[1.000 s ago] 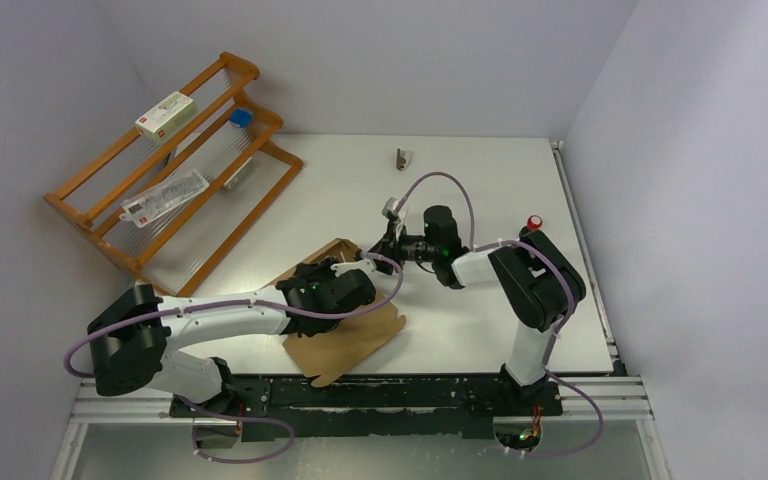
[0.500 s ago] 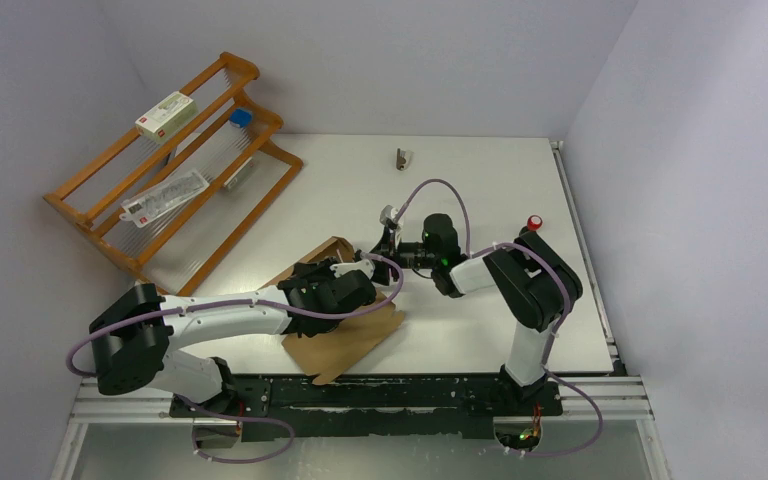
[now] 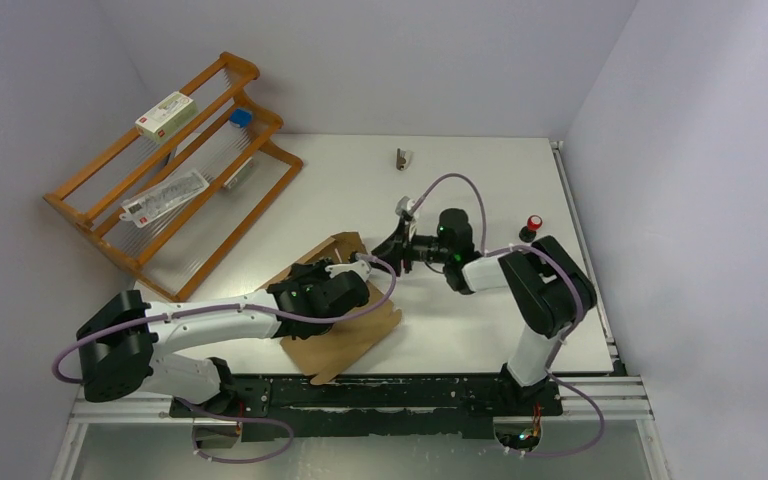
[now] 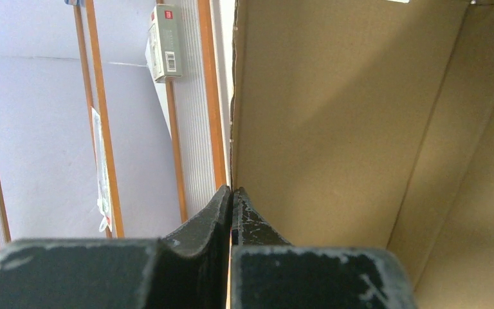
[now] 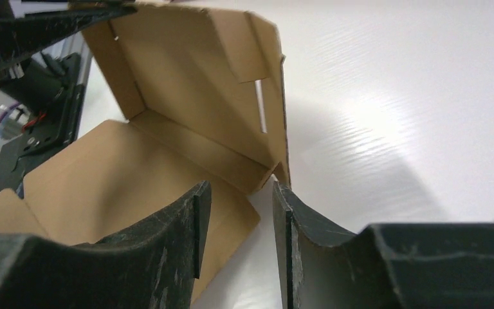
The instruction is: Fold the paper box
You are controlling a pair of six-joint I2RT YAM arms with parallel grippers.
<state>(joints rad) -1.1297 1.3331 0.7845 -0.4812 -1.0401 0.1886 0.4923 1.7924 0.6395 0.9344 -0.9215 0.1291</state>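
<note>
Room to pass over the far and right surface [image 3: 490, 180]. Far left is blocked by the wooden rack [image 3: 238, 67]. Minor obstacles: small grey item [image 3: 401, 158], red-capped item [image 3: 534, 222]. The upright wall of the paper box [image 3: 345, 335] sits between the left end effector [image 3: 352, 268], pinching it, and the right end effector [image 3: 392, 250], jaws parted by its corner.

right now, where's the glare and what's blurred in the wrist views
right wrist view: bright glare streaks on the white table right of the paper box, a soft shadow beside it, near fingers blurred; left wrist view: no glare, box wall softly shaded, wooden rack behind sharp
</note>
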